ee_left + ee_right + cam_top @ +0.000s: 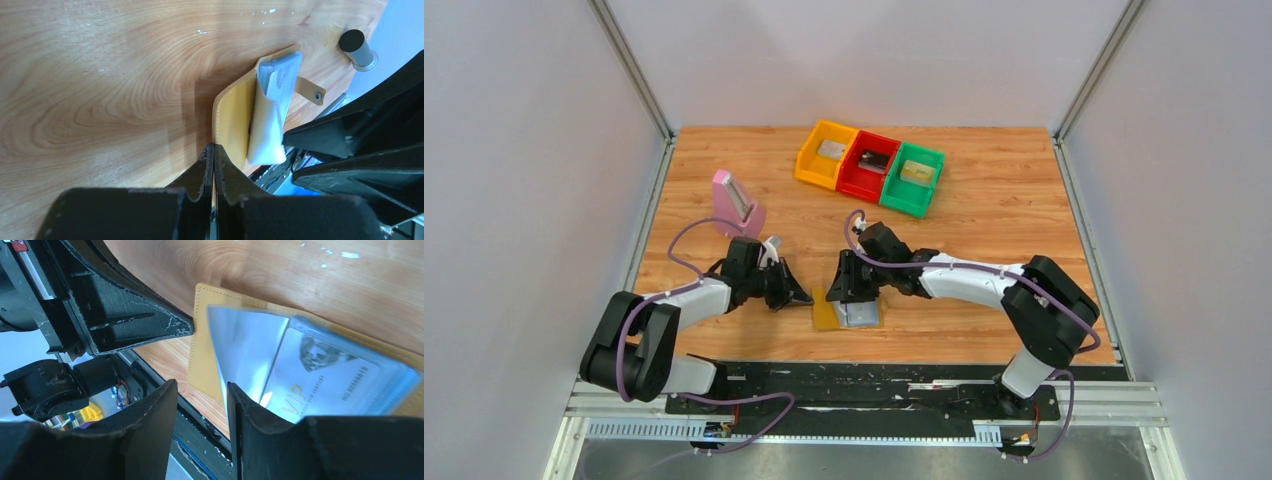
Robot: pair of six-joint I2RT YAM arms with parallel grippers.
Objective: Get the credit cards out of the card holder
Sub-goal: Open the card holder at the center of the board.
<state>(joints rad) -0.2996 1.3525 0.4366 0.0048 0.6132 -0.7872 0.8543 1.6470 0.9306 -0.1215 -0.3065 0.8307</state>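
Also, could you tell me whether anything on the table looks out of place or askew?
Nothing is spilled or broken. The card holder lies skewed near the front edge of the table, its light-blue inner leaf lifted rather than flat, a silver card inside. The shut left gripper touches its tan edge.

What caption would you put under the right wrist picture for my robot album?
Right gripper open over the holder and its silver VIP card, left gripper touching the holder's edge.
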